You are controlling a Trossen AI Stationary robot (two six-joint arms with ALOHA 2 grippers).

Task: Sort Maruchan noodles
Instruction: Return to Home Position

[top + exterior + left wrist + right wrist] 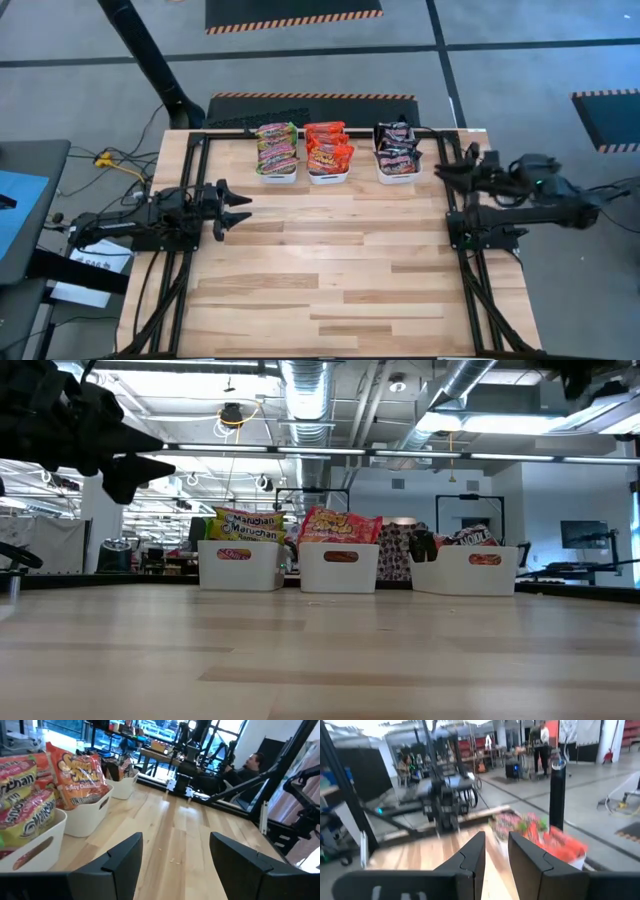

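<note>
Left fingers (122,862): spread wide and empty, with bare worktop (330,270) showing between them.
Right fingers (470,860): drawn close with only a narrow gap between them, and nothing held in it.
Noodles: no packet lies loose near either pair of fingers; every packet in sight stands in one of three white bins set in a row. The green-yellow packets (276,145) are in the left bin (277,180), the red-orange packets (328,148) in the middle bin (328,181), and the black-purple packets (396,145) in the right bin (398,181).
Bins from the fingers: they are well apart from the left fingertips, ahead and off to one side. The right bin is well below the right fingertips.
Stage: sorting looks finished; only parking the arms seems to remain.
Risk, right side: slight, since a retreat that swings sideways at this height would clear the right bin's rim.
Risk, packets: they rise above the rims and lean loosely, so a knocked bin could spill one onto the worktop.
Risk, left side: slight, since nothing lies near those fingers.
Left arm (150,222) pose: stretched low along its edge, fingers pointing inward; the low view shows them above the surface.
Right arm (540,195) pose: folded at the opposite edge, wrist turned inward toward the right bin.
</note>
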